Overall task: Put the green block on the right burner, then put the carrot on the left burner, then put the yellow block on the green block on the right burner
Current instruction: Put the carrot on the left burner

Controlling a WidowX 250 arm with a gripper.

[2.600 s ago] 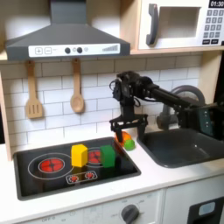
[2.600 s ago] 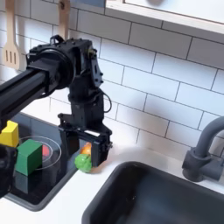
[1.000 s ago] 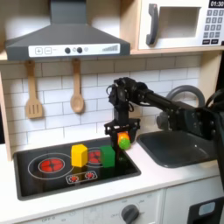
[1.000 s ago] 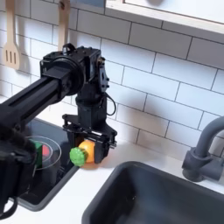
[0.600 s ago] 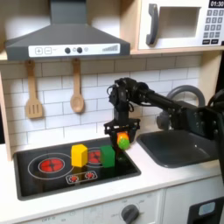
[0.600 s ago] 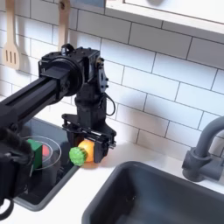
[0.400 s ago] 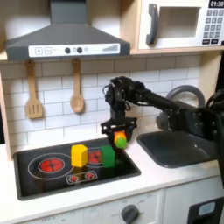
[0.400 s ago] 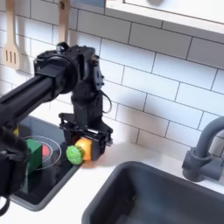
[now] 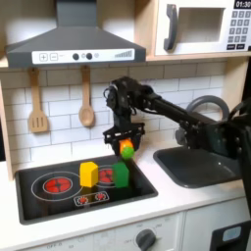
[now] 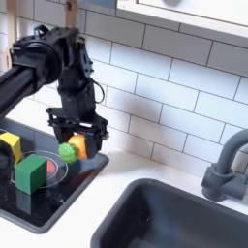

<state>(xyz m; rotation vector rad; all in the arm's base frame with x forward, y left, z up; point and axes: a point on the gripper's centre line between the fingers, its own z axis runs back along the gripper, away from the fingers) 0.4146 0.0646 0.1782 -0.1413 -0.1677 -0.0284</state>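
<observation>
White tiled toy kitchen, black hob with the green block [image 9: 121, 175] already on the right burner [image 10: 46, 167], yellow block [image 9: 88, 174] beside it. Carrot [image 10: 72, 148] hangs pinched in the claw [image 9: 125, 147], up above the hob. Risk imo: carrying it low toward the left burner [image 9: 58, 183] could clip either block, or it rolls off once released

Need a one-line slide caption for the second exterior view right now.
End effector carries the carrot above the hob, beside the green block on its burner.
</observation>
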